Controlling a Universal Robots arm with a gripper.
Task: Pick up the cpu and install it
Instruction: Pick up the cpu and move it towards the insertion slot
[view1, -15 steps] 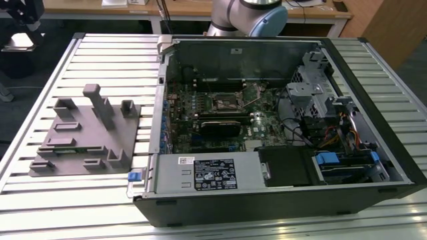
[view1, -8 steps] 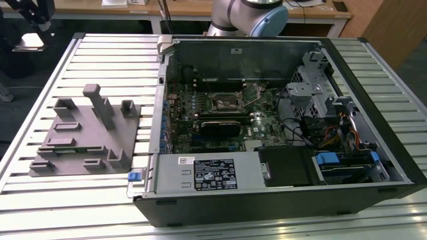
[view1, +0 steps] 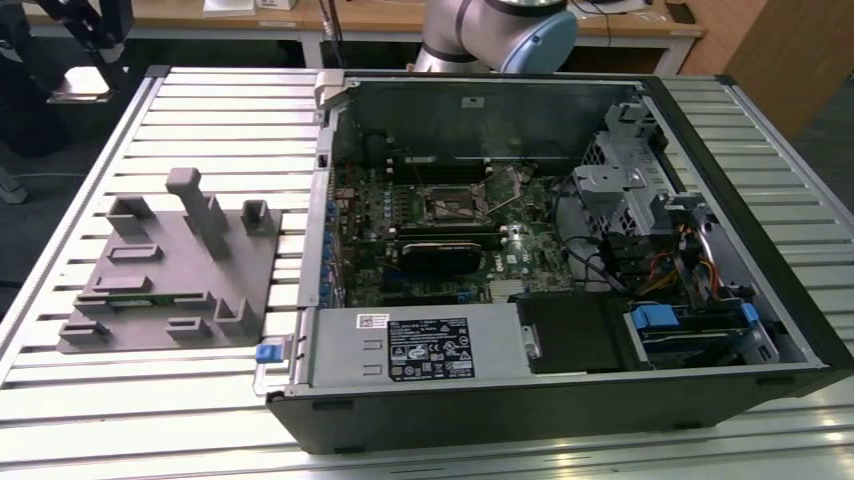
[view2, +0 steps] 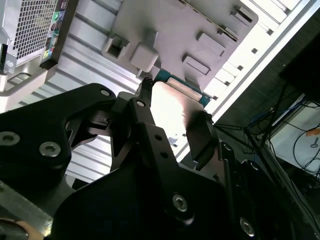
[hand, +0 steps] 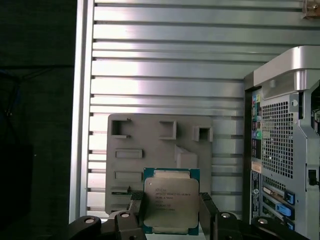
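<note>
In the first wrist view the cpu (hand: 170, 202), a pale silvery square chip with a green rim, sits between my gripper's (hand: 171, 214) two black fingers (hand: 134, 210). The gripper is shut on it by two opposite edges, well above the grey fixture (hand: 150, 145). The second wrist view shows the cpu (view2: 172, 107) from the other side as a glaring pale plate, held in the gripper (view2: 175, 102) over the fixture (view2: 180, 30). The dark metal-framed socket (view1: 451, 203) lies on the motherboard inside the open computer case (view1: 747, 385).
The grey fixture (view1: 167, 270) with raised posts and slots lies on the slatted metal table (view1: 200, 110) at the exterior view's left of the case. The arm's base (view1: 501, 35) stands behind the case. The case's rear panel (hand: 282, 145) stands beside the fixture. Cables and drive cages (view1: 667, 250) fill the case's right.
</note>
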